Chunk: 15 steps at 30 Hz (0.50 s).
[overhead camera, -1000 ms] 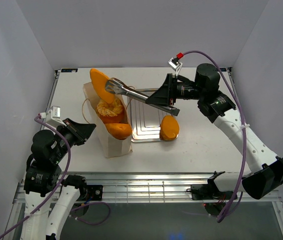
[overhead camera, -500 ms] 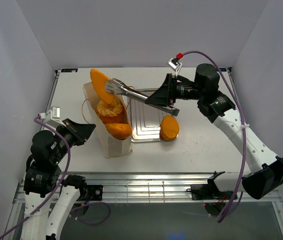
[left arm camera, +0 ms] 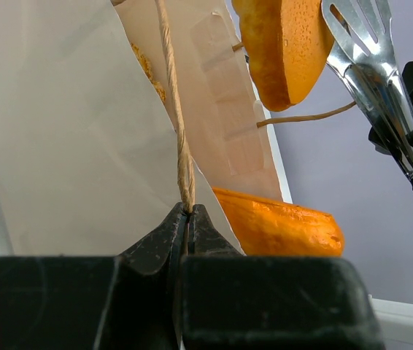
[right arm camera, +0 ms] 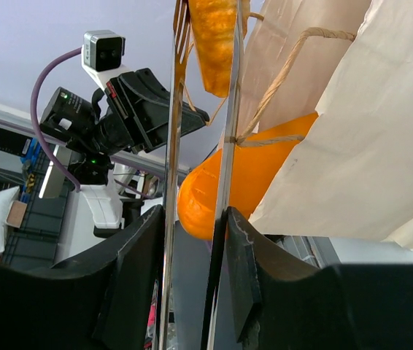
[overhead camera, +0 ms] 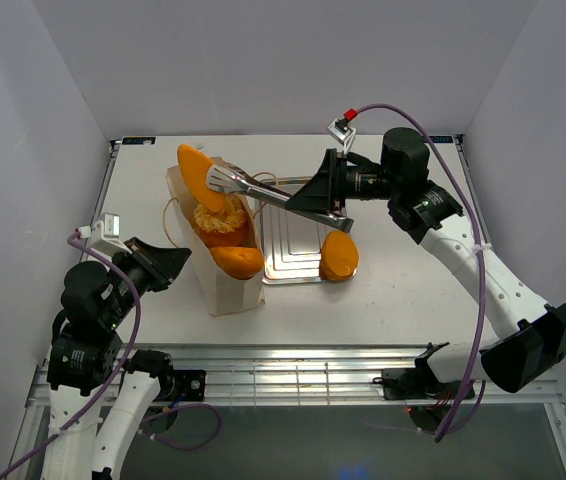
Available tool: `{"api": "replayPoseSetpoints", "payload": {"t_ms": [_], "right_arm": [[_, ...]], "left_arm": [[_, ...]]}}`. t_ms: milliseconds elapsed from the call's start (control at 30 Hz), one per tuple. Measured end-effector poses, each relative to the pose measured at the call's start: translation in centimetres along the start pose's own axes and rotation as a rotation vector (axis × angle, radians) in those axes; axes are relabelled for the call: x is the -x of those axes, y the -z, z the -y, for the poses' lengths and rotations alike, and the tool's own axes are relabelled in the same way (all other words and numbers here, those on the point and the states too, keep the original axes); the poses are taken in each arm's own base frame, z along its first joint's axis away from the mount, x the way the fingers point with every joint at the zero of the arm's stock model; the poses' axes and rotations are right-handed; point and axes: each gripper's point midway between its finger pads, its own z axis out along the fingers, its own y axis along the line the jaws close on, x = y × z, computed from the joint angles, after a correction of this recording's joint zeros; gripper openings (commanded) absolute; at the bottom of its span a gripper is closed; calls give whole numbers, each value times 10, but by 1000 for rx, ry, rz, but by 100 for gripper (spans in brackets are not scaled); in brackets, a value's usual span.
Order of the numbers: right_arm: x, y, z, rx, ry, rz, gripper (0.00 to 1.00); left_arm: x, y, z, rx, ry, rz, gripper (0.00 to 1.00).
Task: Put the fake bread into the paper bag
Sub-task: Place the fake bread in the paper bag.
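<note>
The right gripper (overhead camera: 315, 196) has its fingers pressed against the two arms of a pair of metal tongs (overhead camera: 255, 186), squeezing them together; the tong blades clamp a long loaf (overhead camera: 195, 170) from both sides; that loaf hangs tilted at the far end of the paper bag (overhead camera: 225, 285), its lower end down in the open mouth and its upper end poking above the rim; below it inside the bag lie a round braided piece (overhead camera: 219, 221) and, at the near end, a second loaf (overhead camera: 239, 261); the left gripper (left arm camera: 187, 222) is pinched tight on a cord handle (left arm camera: 179, 131) of the bag, the cord running up from between its fingertips along the pale paper wall; the bag stands upright on the table (overhead camera: 403, 290), just beside a silver tray (overhead camera: 288, 245); a loose roll (overhead camera: 338, 255) rests at the tray's near right corner, apart from the bag.
</note>
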Motion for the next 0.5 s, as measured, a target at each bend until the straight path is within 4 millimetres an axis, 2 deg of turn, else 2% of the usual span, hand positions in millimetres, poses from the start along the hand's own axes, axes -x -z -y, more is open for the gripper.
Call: {"api": "replayPoseSetpoints", "payload": {"t_ms": [500], "right_arm": [[1, 0, -1, -9, 19, -5, 46]], "left_arm": [[0, 1, -1, 5, 0, 1, 0]]}}
